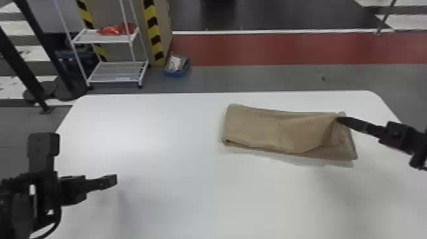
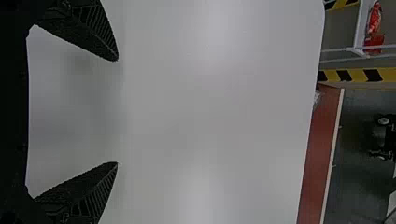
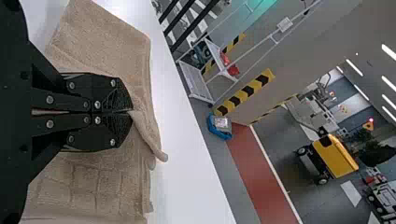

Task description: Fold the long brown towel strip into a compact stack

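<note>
Towel (image 1: 254, 127) lies on the right-hand part of the table (image 1: 152, 203), toward its far edge, and from my seat at the controls I read its long axis as running mostly left to right, the right end angled slightly nearer the robot. It is already folded into layers, a long flat shape with one short end pointing left and the other right. My right gripper (image 1: 338, 119) comes in from the right and meets the towel at the far side of that right end. In the right wrist view I see the right gripper (image 3: 132, 111) with its fingers together, clenched on a pinch of towel at the tips. There the upper layer draws up into a ridge; its loose edge slants back toward the near side, so the layer beneath shows at the near right corner. My left gripper (image 1: 80, 159) is over the left part of the table, well apart from the towel, and I have it released: in its wrist view the two fingers stand wide apart with bare tabletop between them. Past the table, a rack (image 1: 101, 38) stands on the left and a blue bin (image 1: 176, 73) sits on the floor beside it.
</note>
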Controlling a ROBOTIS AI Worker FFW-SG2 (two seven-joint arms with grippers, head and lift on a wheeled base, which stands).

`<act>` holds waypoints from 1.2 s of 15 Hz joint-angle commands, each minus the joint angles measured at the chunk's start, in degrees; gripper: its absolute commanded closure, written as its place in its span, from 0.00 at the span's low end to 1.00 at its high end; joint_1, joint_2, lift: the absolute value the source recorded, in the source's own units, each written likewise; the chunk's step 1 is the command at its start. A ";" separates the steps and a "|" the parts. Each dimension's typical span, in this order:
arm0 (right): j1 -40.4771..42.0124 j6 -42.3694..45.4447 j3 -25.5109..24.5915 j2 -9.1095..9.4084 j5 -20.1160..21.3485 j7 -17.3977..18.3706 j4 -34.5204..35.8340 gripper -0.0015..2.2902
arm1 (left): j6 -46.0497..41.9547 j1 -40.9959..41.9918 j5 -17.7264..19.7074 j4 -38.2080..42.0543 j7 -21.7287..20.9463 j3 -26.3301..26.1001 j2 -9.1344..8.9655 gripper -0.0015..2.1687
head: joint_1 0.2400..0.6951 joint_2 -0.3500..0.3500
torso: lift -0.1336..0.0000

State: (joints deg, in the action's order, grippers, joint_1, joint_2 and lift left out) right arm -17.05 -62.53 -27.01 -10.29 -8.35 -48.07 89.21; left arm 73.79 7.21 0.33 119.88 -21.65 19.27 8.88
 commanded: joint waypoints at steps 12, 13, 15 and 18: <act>-1.15 -1.24 -2.61 -4.22 4.22 1.75 -3.34 0.02 | 0.00 0.44 -0.07 -0.09 -0.33 0.06 0.17 0.04 | 1.00 0.45 | 0.08; -1.23 -1.42 -2.69 -4.65 4.75 2.10 -3.34 0.02 | 0.00 0.53 -0.07 -0.09 -0.33 0.15 0.26 0.04 | 1.00 0.45 | 0.08; -1.41 -1.59 -2.08 -5.97 7.21 2.27 -3.34 0.03 | 0.00 0.70 0.11 -0.09 -0.33 0.24 0.35 0.04 | 1.00 0.44 | 0.08; -2.29 -0.19 1.44 -5.89 12.48 2.45 -6.77 0.05 | -0.18 0.97 0.46 -0.09 -0.33 0.33 0.35 0.04 | 1.00 0.42 | 0.08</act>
State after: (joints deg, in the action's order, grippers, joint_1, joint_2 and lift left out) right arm -19.04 -63.72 -27.50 -16.32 1.48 -45.73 84.15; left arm 73.71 8.08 0.63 119.80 -21.97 19.58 9.22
